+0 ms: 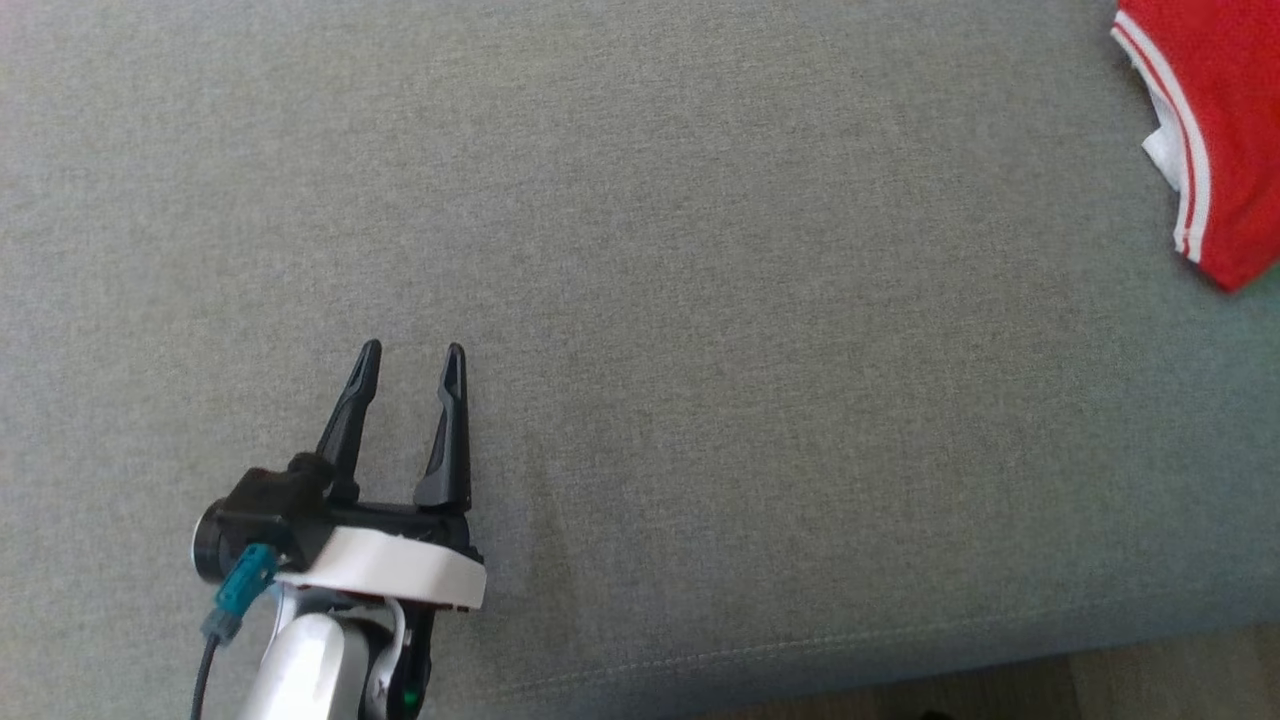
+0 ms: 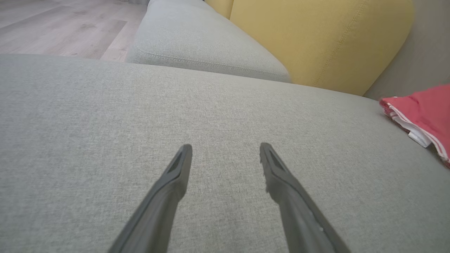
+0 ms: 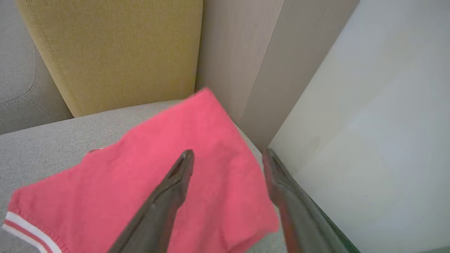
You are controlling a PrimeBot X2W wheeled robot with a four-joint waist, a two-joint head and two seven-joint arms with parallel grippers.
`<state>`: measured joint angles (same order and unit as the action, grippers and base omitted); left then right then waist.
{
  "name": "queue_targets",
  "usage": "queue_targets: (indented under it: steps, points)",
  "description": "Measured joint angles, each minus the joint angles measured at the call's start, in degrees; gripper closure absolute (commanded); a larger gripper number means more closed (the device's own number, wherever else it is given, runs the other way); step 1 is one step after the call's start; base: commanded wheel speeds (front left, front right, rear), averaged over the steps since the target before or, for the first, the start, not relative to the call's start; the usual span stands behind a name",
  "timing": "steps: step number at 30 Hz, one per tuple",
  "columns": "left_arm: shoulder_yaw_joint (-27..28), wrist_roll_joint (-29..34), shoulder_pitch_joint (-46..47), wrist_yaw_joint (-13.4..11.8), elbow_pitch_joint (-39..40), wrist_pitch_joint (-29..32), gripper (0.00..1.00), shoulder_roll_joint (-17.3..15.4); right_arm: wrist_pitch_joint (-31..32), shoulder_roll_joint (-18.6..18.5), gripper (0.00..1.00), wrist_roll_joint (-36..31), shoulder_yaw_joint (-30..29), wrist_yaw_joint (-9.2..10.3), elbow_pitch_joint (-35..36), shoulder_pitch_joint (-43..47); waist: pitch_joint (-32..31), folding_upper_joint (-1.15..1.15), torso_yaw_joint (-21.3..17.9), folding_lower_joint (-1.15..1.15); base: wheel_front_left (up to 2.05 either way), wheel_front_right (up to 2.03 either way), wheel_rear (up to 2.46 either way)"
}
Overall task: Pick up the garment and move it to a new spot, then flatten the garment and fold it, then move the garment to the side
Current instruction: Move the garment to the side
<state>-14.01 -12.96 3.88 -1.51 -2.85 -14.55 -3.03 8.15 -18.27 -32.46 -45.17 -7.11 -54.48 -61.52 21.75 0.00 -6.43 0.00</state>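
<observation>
The garment (image 1: 1225, 120) lay on the sofa (image 1: 700, 300) at its far right end, cut off by the top right corner of the head view; it was red cloth with a white band and a thin red stripe along one hem, and a patch of white showed beside that hem. In the right wrist view the garment (image 3: 140, 168) spread as a fairly flat red sheet with few creases; one corner pointed toward the yellow cushion (image 3: 116, 52) and the pale wood panel (image 3: 239, 52) behind it; its outline was blurred; the striped hem sat at the lower left of that view. The right tool (image 3: 228, 151) stood over it with jaws wide apart and nothing between them; one finger crossed the red cloth, the other ran along the cloth's right edge beside a white wall (image 3: 369, 105); whether either finger touched the cloth I could not tell. The left tool (image 1: 412, 347) was likewise spread and empty, over bare grey sofa near its front edge, well apart from the garment. In the left wrist view the garment (image 2: 425, 109) showed at the right edge as a low red heap with white layers under its hem, near the cushion; a second seat (image 2: 197, 42) lay past the first, and wood floor (image 2: 52, 28) beyond it.
</observation>
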Motion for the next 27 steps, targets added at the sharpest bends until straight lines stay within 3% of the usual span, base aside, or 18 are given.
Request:
queue_targets:
  steps: [15, 20, 27]
  points:
    - [0.21, -0.34, 0.04, 0.00, -0.89, 0.00, 0.00, 0.00, -3.88, 2.94, 0.00, -2.88, 0.37, 0.00, -1.34, -0.12, -1.59, 0.00, -0.50, 0.00, 0.00, 0.00, 0.00]
    - [0.57, -0.93, 0.00, -0.01, -0.91, 0.00, 0.00, 0.00, -8.54, 4.92, 0.00, -1.19, 4.04, 0.00, -5.53, -0.23, -3.86, 0.00, -0.69, 0.00, 0.00, 0.00, 0.00]
    - [1.90, -2.23, -1.37, -0.59, -1.21, 0.00, 0.00, 0.03, -19.53, 8.24, 0.00, 4.48, 13.47, 0.00, -15.94, -0.41, -9.78, 0.00, -0.63, 0.00, 0.00, 0.00, 0.00]
